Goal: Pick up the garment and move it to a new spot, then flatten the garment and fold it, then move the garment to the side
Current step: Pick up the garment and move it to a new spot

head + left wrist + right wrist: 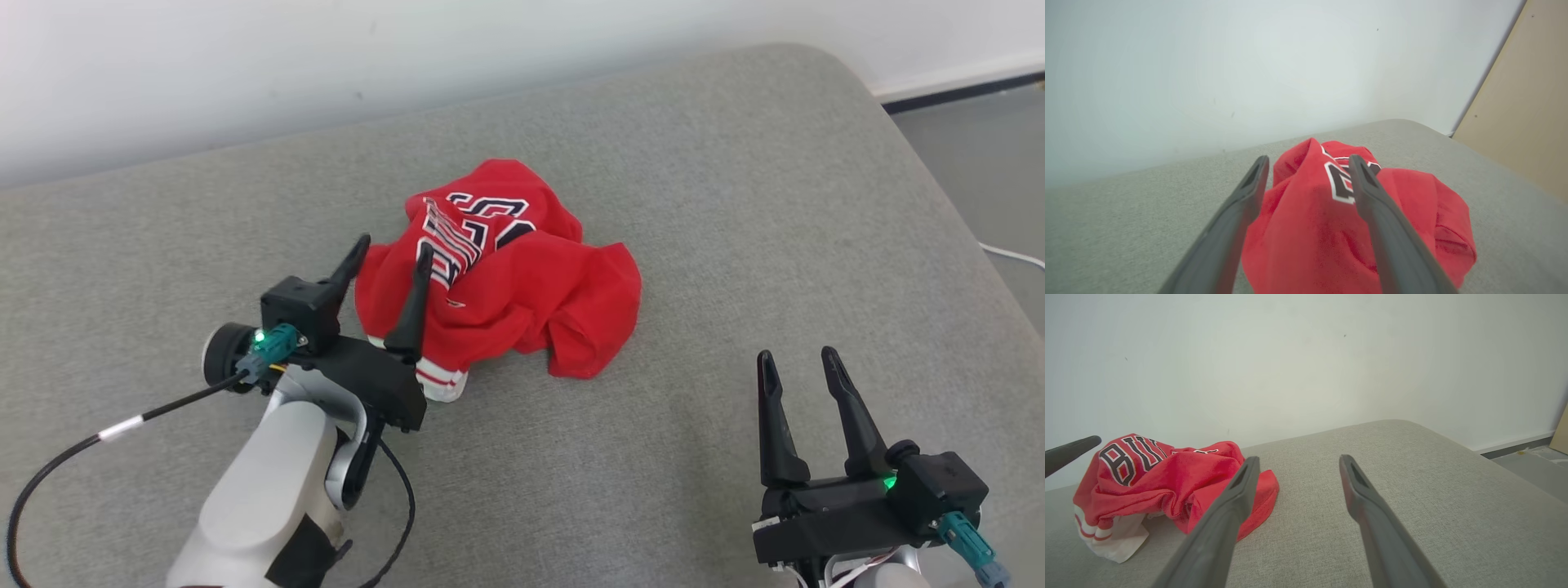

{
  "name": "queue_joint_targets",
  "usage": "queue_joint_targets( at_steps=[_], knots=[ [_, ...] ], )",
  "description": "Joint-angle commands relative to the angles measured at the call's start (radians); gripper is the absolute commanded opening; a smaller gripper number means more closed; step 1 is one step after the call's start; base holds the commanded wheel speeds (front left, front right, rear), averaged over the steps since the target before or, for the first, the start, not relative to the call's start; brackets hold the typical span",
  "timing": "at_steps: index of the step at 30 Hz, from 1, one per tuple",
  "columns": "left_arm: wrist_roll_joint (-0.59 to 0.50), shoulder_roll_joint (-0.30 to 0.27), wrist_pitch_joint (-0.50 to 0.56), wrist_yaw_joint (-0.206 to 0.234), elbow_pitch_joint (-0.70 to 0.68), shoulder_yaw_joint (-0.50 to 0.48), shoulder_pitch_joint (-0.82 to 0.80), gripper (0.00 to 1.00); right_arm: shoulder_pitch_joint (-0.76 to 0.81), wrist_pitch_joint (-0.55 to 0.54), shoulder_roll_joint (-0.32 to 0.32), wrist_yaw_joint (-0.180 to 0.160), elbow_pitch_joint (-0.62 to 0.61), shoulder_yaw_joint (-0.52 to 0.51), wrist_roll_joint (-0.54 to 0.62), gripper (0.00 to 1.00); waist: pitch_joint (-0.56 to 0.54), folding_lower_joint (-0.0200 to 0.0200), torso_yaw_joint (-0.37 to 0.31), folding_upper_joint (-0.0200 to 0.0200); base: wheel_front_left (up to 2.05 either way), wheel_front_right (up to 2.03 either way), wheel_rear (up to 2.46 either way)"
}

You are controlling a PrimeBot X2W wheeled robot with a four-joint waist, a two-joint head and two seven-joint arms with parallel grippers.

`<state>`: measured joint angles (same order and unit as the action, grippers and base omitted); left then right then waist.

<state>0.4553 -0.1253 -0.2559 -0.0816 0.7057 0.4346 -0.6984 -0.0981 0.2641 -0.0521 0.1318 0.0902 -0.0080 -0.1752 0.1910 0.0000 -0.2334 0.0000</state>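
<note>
Garment (522, 286) lies crumpled on the cushion (735, 204), nearer its far edge; I judge flattening, folding and the move aside all remain. My left gripper (393, 245) is open astride its left edge, holding nothing; my right gripper (796, 354), open too, sits by the near right corner.

Detail of the red jersey (522, 286) on the grey cushion (735, 204): the black-and-white lettering (490, 216) is folded into creases and legible only in part. In the head view, one finger (414, 302) of the left gripper (393, 245) covers the garment's left portion. In the left wrist view, the bottom edge cuts off its near side. Beyond the cushion's right edge, a white cable (1012, 255) is cut off by the frame.
</note>
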Motion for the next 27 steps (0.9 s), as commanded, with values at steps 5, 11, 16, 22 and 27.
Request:
queue_joint_targets(
  at_steps=[5, 11, 16, 22, 27],
  knots=[
    [-0.027, -0.037, -0.009, 0.03, -0.096, -0.043, 0.024, 1.0, 0.022, 0.001, 0.003, -0.002, -0.001, -0.007, 0.01, 1.0, -0.056, 0.0, 0.061, 0.0, 0.0, 0.0, 0.0],
    [-0.075, -0.087, -0.01, 0.066, -0.235, -0.102, 0.12, 1.0, 0.039, 0.001, 0.003, -0.002, -0.011, -0.023, 0.023, 1.0, -0.095, 0.0, 0.117, 0.0, 0.0, 0.0, 0.0],
    [-0.105, -0.135, -0.01, 0.081, -0.356, -0.16, 0.245, 1.0, 0.056, 0.001, 0.003, -0.002, -0.009, -0.022, 0.032, 1.0, -0.13, 0.0, 0.153, 0.0, 0.0, 0.0, 0.0],
    [-0.14, -0.164, -0.01, 0.095, -0.499, -0.259, 0.417, 1.0, 0.079, 0.001, 0.003, -0.002, -0.009, -0.028, 0.04, 1.0, -0.162, 0.0, 0.181, 0.0, 0.0, 0.0, 0.0],
    [-0.16, -0.159, -0.01, 0.099, -0.558, -0.318, 0.526, 1.0, 0.092, 0.001, 0.003, -0.002, -0.009, -0.027, 0.045, 1.0, -0.177, 0.0, 0.193, 0.0, 0.0, 0.0, 0.0]
  ],
)
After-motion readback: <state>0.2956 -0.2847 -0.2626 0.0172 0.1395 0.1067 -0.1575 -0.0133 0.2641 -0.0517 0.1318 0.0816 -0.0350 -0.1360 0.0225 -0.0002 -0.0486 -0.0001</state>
